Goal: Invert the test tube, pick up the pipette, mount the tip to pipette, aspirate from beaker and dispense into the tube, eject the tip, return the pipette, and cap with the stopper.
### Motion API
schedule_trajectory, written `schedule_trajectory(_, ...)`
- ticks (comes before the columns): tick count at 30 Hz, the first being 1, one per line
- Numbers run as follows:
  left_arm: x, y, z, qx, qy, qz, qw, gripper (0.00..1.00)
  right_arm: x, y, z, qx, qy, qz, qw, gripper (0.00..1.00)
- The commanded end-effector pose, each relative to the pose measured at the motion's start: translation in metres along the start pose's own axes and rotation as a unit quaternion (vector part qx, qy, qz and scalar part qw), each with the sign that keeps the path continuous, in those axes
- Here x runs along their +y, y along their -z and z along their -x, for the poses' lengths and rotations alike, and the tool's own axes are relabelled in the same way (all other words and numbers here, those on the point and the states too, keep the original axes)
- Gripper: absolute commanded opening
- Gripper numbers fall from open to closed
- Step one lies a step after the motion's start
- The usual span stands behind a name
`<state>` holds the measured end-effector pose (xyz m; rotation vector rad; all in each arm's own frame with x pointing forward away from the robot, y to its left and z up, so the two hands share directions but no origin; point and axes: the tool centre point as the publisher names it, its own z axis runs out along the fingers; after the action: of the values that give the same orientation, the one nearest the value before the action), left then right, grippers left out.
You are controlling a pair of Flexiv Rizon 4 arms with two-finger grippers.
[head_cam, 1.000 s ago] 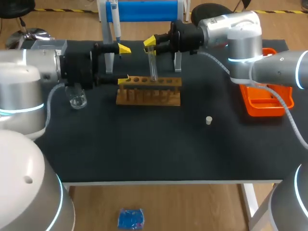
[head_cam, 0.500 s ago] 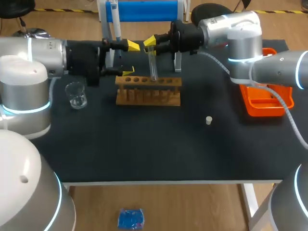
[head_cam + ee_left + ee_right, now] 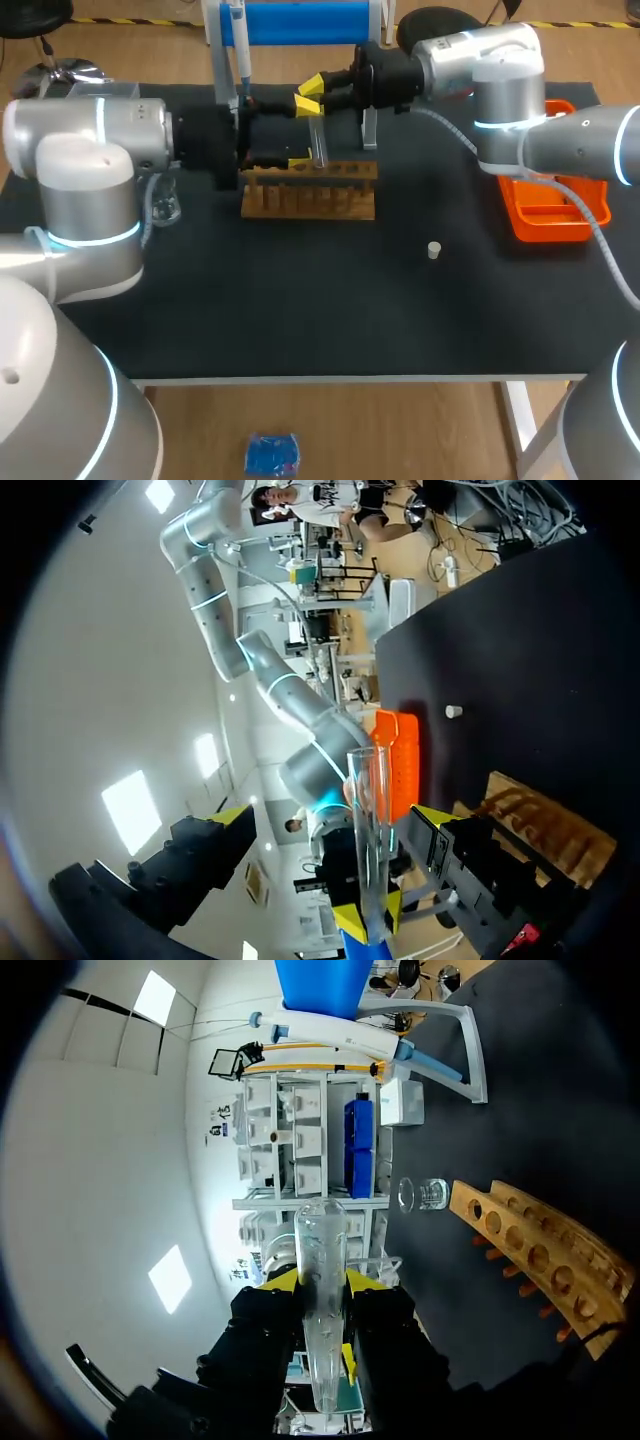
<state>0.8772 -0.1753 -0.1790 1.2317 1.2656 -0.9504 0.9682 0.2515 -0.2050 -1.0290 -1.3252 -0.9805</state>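
— What is found to the left of the wooden rack [image 3: 310, 195]?
— The beaker [image 3: 424, 1195] is set on the table [image 3: 300, 310] well to the left of the rack; the pipette [image 3: 238, 45] is seen upright on the stand [image 3: 300, 22] behind the rack's left end; the left gripper [image 3: 301, 131] is held just above the rack's left half, turned on its side, one yellow tip over the other.
— Is anything gripped by it?
— Nothing is gripped; its fingers are spread wide, and in the left wrist view the test tube [image 3: 319, 140] is framed between them without being touched by either.
— Where is the tube, then?
— It is held level in the air, pointing toward the front, its free end well above the rack; it is not seated in a hole; its rear end is clamped from two sides by the right gripper [image 3: 322, 1283], which is poised above and just behind the rack's middle.
— What is seen to the right of the rack?
— The stopper [image 3: 434, 250] is seen lying on the table, apart from the rack, to its right and nearer the front edge; the orange tray [image 3: 545, 235] is placed well to the right of the rack; what is held in it cannot be made out.
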Motion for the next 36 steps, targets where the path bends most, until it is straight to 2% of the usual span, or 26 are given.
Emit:
schedule_trajectory(1, 0.007, -0.016, -0.005, -0.032, -0.001, -0.009, 0.999, 1.00, -0.001, 0.000, -0.001, -0.001, 0.000, 0.001, 1.000, 0.00)
schedule_trajectory(3, 0.006, -0.021, -0.007, -0.022, 0.003, -0.014, 1.000, 1.00, -0.001, 0.000, -0.001, -0.001, 0.000, 0.001, 1.000, 0.00)
schedule_trajectory(9, 0.007, -0.030, -0.011, -0.025, 0.020, -0.008, 0.999, 1.00, -0.001, 0.000, -0.001, -0.001, 0.000, 0.001, 1.000, 0.00)
schedule_trajectory(13, 0.008, -0.031, -0.012, -0.025, 0.034, 0.011, 0.999, 1.00, -0.001, 0.000, -0.001, -0.001, 0.000, 0.001, 1.000, 0.00)
schedule_trajectory(19, 0.009, -0.027, -0.013, -0.032, 0.038, 0.010, 0.999, 1.00, -0.001, 0.000, -0.001, -0.001, 0.000, 0.001, 1.000, 0.00)
schedule_trajectory(20, 0.009, -0.027, -0.013, -0.032, 0.039, 0.007, 0.999, 0.80, -0.001, 0.000, -0.001, -0.001, 0.000, 0.001, 1.000, 0.00)
schedule_trajectory(21, 0.008, -0.026, -0.013, -0.031, 0.039, 0.004, 0.999, 0.50, -0.001, 0.000, -0.001, -0.001, 0.000, 0.001, 1.000, 0.00)
schedule_trajectory(22, 0.008, -0.025, -0.013, -0.032, 0.039, 0.003, 0.999, 0.45, -0.001, 0.000, -0.001, -0.001, 0.000, 0.001, 1.000, 0.00)
schedule_trajectory(23, 0.008, -0.025, -0.012, -0.030, 0.038, 0.001, 0.999, 0.33, -0.001, 0.000, -0.001, -0.001, 0.000, 0.001, 1.000, 0.00)
schedule_trajectory(25, 0.008, -0.025, -0.012, -0.027, 0.037, -0.002, 0.999, 0.26, -0.001, 0.000, -0.001, -0.001, 0.000, 0.001, 1.000, 0.00)
schedule_trajectory(29, 0.008, -0.026, -0.012, -0.017, 0.034, -0.009, 0.999, 0.23, -0.001, 0.000, -0.001, -0.001, 0.000, 0.001, 1.000, 0.00)
schedule_trajectory(30, 0.007, -0.026, -0.012, -0.015, 0.032, -0.011, 0.999, 0.19, -0.001, 0.000, -0.001, -0.001, 0.000, 0.001, 1.000, 0.00)
schedule_trajectory(31, 0.007, -0.027, -0.011, -0.009, 0.030, -0.015, 0.999, 0.07, -0.001, 0.000, -0.001, -0.001, 0.000, 0.001, 1.000, 0.00)
schedule_trajectory(32, 0.007, -0.028, -0.011, -0.008, 0.030, -0.015, 0.999, 0.00, -0.001, 0.000, -0.001, -0.001, 0.000, 0.001, 1.000, 0.00)
schedule_trajectory(36, 0.007, -0.030, -0.011, -0.006, 0.023, -0.028, 0.999, 0.00, -0.001, 0.000, -0.001, -0.001, 0.000, 0.001, 1.000, 0.00)
